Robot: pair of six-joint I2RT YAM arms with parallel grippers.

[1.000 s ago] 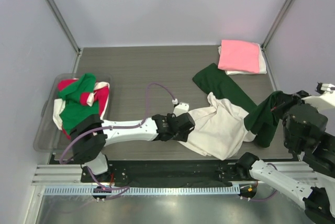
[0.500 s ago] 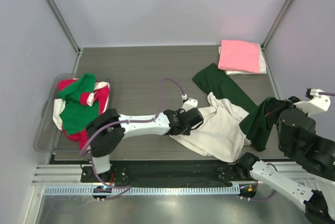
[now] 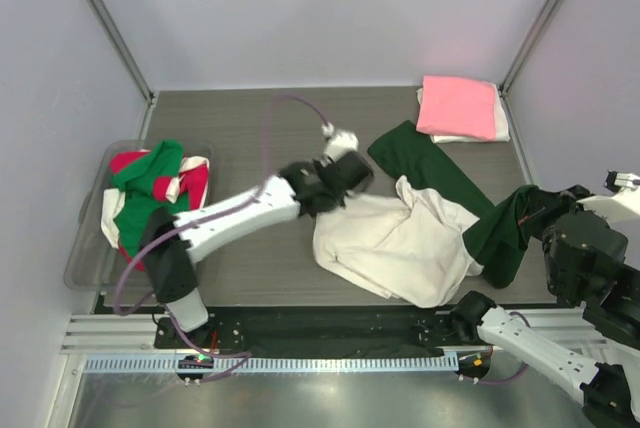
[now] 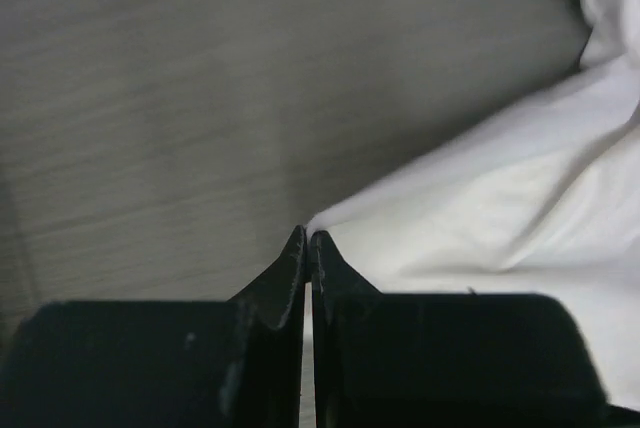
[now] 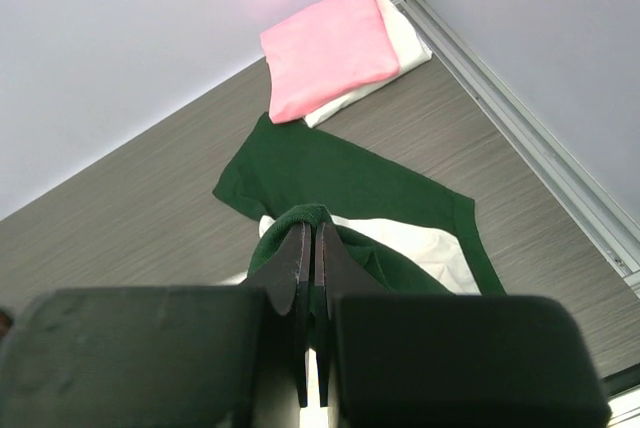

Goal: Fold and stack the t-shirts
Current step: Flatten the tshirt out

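A cream-white t-shirt (image 3: 400,243) with dark green sleeves lies crumpled at the table's middle right. My left gripper (image 3: 350,186) is shut on its far left corner; the left wrist view shows the white cloth (image 4: 500,198) pinched at the left gripper's (image 4: 309,235) tips. My right gripper (image 3: 535,203) is shut on one green sleeve (image 3: 500,238) and holds it off the table at the right. In the right wrist view green fabric (image 5: 300,220) wraps over the right gripper's (image 5: 315,228) tips. The other green sleeve (image 3: 420,163) lies flat behind. A folded pink t-shirt (image 3: 457,106) rests on a folded white one (image 3: 495,131).
A clear plastic tub (image 3: 85,248) at the left edge holds green, red and white t-shirts (image 3: 150,193). Grey walls and metal frame posts (image 3: 105,23) close the table in. My left arm's purple cable (image 3: 270,138) loops above the table.
My left gripper has shut on the white cloth and swung back and left, dragging the shirt's left edge with it. The right gripper still holds the green sleeve, shifted only slightly.
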